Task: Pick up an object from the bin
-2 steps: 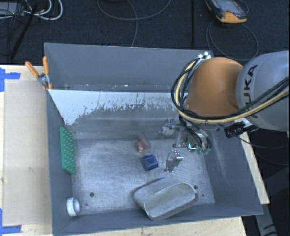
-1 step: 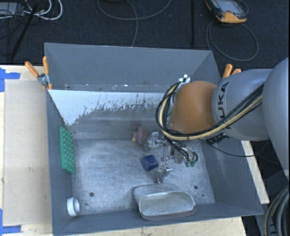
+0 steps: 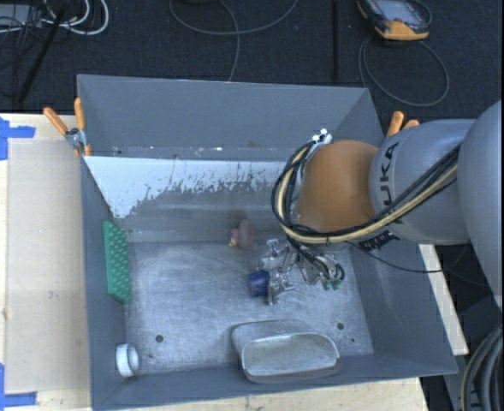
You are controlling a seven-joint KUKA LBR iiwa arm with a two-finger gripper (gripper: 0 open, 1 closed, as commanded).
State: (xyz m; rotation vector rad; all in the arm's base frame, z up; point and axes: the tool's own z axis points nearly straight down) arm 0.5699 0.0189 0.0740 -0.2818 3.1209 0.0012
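Five loose things: on the grey bin [image 3: 217, 118] floor.
Far left: green ridged block [image 3: 116, 261] along the wall; white round cap [image 3: 127, 359] in the near corner.
Middle: pinkish lump [image 3: 242, 234] toward the back.
Right of middle: small blue thing [image 3: 257, 283], just beside the gripper [image 3: 275, 282].
Grip: cannot tell whether released or clenched.
Near wall: grey oval tray [image 3: 287, 354].

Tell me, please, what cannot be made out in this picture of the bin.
1. The blue thing, mid bin: partly covered by the gripper; its kind is unclear.
2. The pinkish lump behind it: too small to name.
3. The back right part of the bin: hidden under the arm's orange cover.
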